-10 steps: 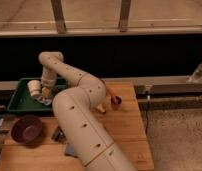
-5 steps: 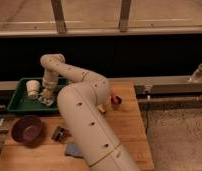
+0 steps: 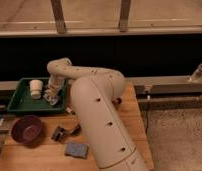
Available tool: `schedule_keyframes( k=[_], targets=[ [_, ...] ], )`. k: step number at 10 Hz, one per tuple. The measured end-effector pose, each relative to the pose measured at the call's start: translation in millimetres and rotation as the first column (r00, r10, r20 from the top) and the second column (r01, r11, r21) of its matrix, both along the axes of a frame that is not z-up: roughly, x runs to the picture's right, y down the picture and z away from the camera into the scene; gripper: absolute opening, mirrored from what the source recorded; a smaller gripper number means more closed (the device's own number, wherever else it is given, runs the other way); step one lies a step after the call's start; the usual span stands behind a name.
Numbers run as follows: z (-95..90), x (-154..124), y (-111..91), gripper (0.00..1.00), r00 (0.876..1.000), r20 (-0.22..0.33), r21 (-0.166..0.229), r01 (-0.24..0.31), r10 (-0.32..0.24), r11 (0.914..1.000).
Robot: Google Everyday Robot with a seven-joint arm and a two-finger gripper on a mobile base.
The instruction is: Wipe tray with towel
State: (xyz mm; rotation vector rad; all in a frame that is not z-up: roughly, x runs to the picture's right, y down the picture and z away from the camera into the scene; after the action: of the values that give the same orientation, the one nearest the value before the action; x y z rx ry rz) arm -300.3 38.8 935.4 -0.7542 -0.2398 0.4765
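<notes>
1. Tray (image 3: 20, 104) sits at the back left of the wooden table (image 3: 44, 157), with a pale cup (image 3: 35, 88) standing upright inside it.
2. Arm (image 3: 96, 107) bends over from the front and drops into the tray's right half.
3. Gripper (image 3: 52, 98) is down low in the tray, just right of the cup. Honestly can't tell if it's got anything.
4. Something pale is right at the gripper tip, maybe the towel, but I can't make it out.
5. Maroon bowl (image 3: 27, 128) is in front of the tray, sponge (image 3: 76, 149) near the front edge, some dark thing (image 3: 63, 132) between them.
</notes>
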Motion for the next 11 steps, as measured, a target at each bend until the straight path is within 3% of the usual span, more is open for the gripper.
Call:
schedule_keyframes(
  k=[5, 7, 9, 11],
  targets=[
    [20.8, -21, -17, 0.00, 0.998, 0.018, -0.017, 0.060, -0.060, 0.9980],
    [3.6, -28, -23, 0.00, 0.995, 0.049, -0.016, 0.090, -0.089, 0.9959],
    [-18.4, -34, -7, 0.00, 0.989, 0.074, -0.040, 0.131, -0.128, 0.9905],
    [-35.9, -21, 14, 0.00, 0.986, 0.076, -0.084, 0.154, -0.148, 0.9845]
  ],
)
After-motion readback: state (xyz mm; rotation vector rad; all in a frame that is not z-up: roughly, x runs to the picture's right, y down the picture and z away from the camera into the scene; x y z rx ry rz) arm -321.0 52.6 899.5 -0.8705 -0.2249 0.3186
